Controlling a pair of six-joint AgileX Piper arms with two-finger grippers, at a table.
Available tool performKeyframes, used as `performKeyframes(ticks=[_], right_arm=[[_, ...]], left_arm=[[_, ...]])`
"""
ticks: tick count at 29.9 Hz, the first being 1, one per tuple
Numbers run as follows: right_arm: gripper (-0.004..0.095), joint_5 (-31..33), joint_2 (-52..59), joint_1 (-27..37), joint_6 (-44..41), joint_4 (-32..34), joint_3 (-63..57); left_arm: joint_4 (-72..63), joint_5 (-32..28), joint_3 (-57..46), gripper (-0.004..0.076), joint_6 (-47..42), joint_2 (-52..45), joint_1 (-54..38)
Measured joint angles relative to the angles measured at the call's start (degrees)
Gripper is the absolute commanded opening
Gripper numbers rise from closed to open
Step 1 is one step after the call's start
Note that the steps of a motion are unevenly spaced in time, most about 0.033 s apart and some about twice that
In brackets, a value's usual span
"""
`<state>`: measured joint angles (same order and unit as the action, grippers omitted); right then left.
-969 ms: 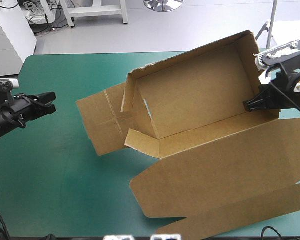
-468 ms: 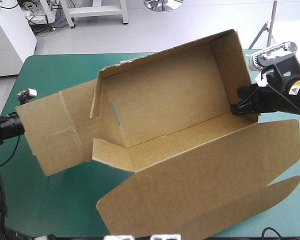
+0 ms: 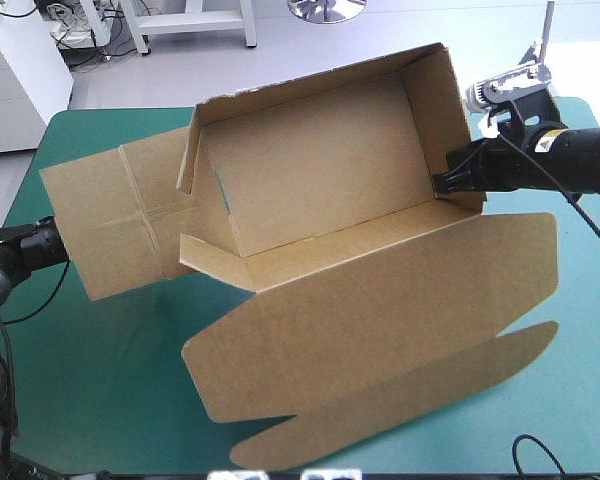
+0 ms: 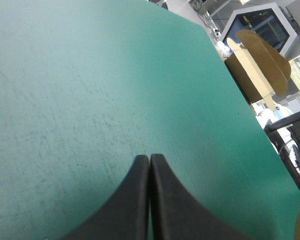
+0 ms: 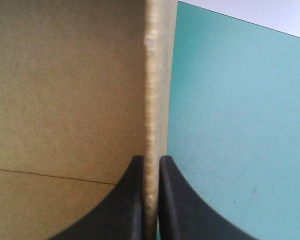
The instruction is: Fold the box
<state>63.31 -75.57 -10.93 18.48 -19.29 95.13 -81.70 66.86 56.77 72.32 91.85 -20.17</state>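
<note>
the right gripper's (image 5: 151, 167) jaws are pinched on the edge of the right end wall of the brown cardboard box (image 3: 330, 190). the raw board edge is sandwiched between the two black fingers (image 5: 130, 200). gripping a stiff, raised wall probably lets this one arm steer the whole sheet. the left gripper's (image 4: 149, 165) jaws are pressed together on nothing, low over the bare teal-green table cover (image 3: 100, 400). in the high view its tip meets the edge of the box's creased left end flap (image 3: 110, 220), and whether it reaches under cannot be told. it looks placed to push that flap up. the box is held up above the table's middle, toward the far edge, as an open tray. the far and right walls stand, the left flap lies out flat, and the wide lid panel (image 3: 380, 320) spreads toward the near edge.
</note>
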Motion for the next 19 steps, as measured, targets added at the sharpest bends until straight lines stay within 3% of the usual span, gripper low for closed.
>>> performKeyframes(ticks=[14,19], right_arm=[[-0.0013,-4.1,-10.1,0.0,-0.1,2.1,-0.1],[-0.0013,-5.0,-11.3,0.0,-0.6,2.5,-0.1]], left_arm=[[-1.6,1.2,0.1,-0.0010,-5.7,-12.5,5.6],[0.7,-2.0,0.1,-0.0010,-9.3,-17.4,6.8]])
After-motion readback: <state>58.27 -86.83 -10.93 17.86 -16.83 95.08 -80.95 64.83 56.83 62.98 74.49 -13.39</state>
